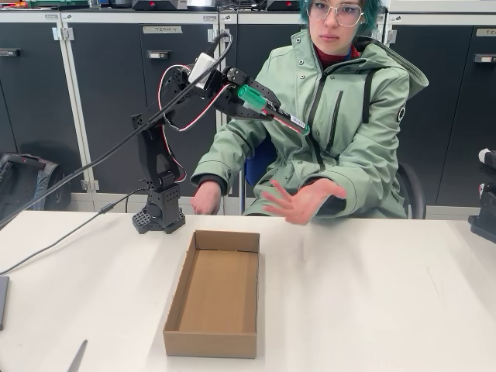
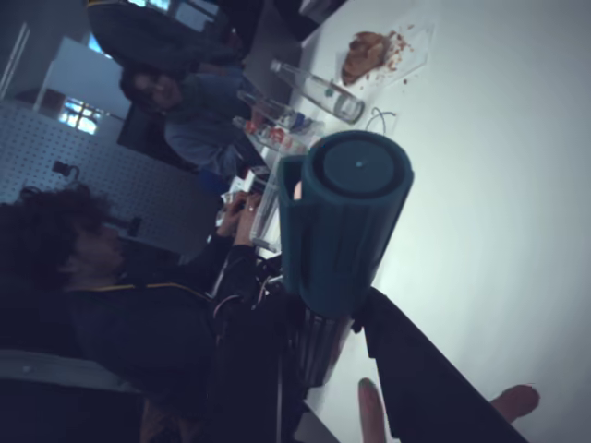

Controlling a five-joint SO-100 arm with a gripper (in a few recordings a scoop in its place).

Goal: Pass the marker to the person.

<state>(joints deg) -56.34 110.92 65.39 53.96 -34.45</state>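
My gripper [image 1: 249, 103] is raised above the table's far side and shut on the marker [image 1: 283, 118]. The marker's green cap sits at the jaws, and its dark barrel with a white label slants down to the right towards the person [image 1: 341, 116]. The person sits behind the table in a mint-green jacket and holds one open hand [image 1: 306, 198], palm up and blurred, below the marker. In the wrist view the green cap [image 2: 346, 217] faces the camera end-on, gripped by my gripper [image 2: 337, 332]. A black finger [image 2: 416, 369] shows at the lower right.
An open, empty cardboard box [image 1: 225, 240] lies on the white table [image 1: 372, 294] in front of the arm's base [image 1: 160, 213]. A cable runs from the arm off to the left. Dark cabinets stand behind the person. The wrist view shows other seated people [image 2: 111, 277] and bottles [image 2: 319, 90].
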